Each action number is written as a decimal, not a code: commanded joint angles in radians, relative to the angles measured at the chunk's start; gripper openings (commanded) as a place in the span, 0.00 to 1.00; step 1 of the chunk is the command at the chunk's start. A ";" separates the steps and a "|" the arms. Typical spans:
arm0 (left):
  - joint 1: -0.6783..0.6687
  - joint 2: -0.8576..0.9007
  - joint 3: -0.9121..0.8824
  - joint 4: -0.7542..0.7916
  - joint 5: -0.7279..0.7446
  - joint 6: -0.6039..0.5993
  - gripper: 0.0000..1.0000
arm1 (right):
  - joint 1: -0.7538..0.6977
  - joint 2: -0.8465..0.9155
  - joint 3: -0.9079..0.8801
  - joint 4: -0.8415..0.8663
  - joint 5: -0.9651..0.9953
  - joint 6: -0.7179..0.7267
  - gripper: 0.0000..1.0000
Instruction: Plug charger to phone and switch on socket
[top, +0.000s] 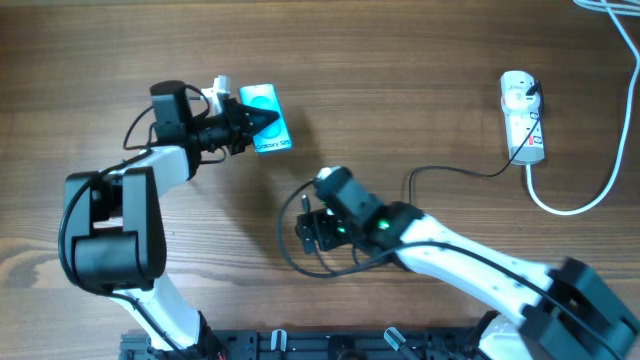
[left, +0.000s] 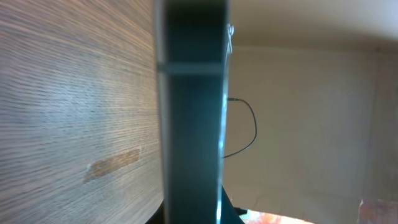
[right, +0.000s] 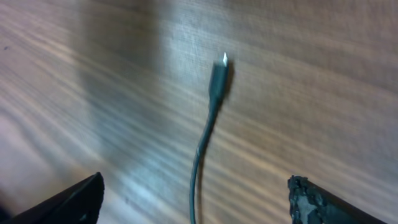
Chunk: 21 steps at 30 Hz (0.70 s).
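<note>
My left gripper is shut on the phone, which has a teal screen and is at the back left of the table. In the left wrist view the phone shows edge-on as a dark upright band between the jaws. My right gripper is open low over the table's middle. The charger's connector tip lies on the wood ahead of the open fingers, untouched. The thin black cable runs right to its black plug in the white socket.
The socket's thick white cord loops along the right edge of the wooden table and leaves at the top right corner. Slack black cable coils around and under the right gripper.
</note>
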 joint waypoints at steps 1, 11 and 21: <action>0.028 -0.004 0.012 0.006 0.064 0.005 0.04 | 0.035 0.116 0.122 -0.030 0.161 -0.026 0.90; 0.033 -0.004 0.012 0.006 0.071 0.005 0.04 | 0.066 0.280 0.220 -0.066 0.301 -0.029 0.77; 0.033 -0.004 0.012 0.006 0.071 0.005 0.04 | 0.111 0.377 0.224 -0.016 0.348 -0.080 0.68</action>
